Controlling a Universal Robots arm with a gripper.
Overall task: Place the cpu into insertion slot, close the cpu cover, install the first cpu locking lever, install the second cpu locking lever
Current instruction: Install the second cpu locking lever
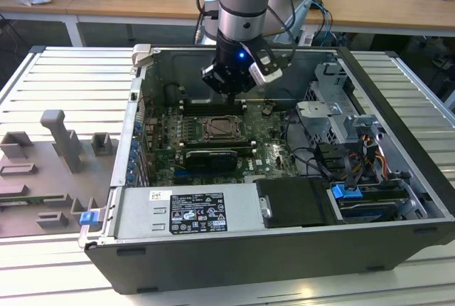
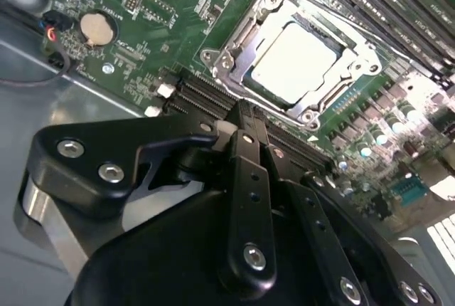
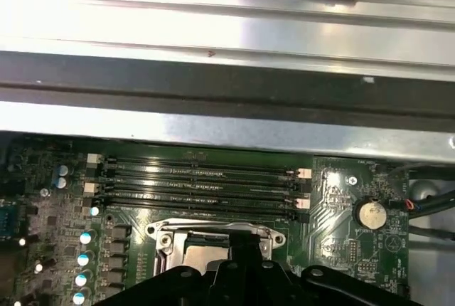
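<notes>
Gripper [image 1: 233, 85] is what we find hanging above the motherboard [image 1: 274, 151] inside the open computer case [image 1: 387, 85], just past the far side of the insertion slot [image 1: 222, 129] in the exterior view. In the second wrist view its black fingers [image 2: 250, 171] lie pressed together with nothing between them, their tips just short of the slot's near corner. We see the cpu [image 2: 293, 62] already seated in the insertion slot [image 2: 295, 57], its pale silver top showing through the window of the cpu cover [image 2: 355, 64], which lies flat over it. In the first wrist view the memory slots [image 3: 195, 185] run side by side just beyond the socket [image 3: 213, 245], and a round coin battery [image 3: 370, 213] sits off to one side. We notice a white label [image 1: 195, 212] on the power supply at the case's near edge, its print too small for us to read. A grey fixture block [image 1: 50, 171] rests on the table at the exterior view's left
</notes>
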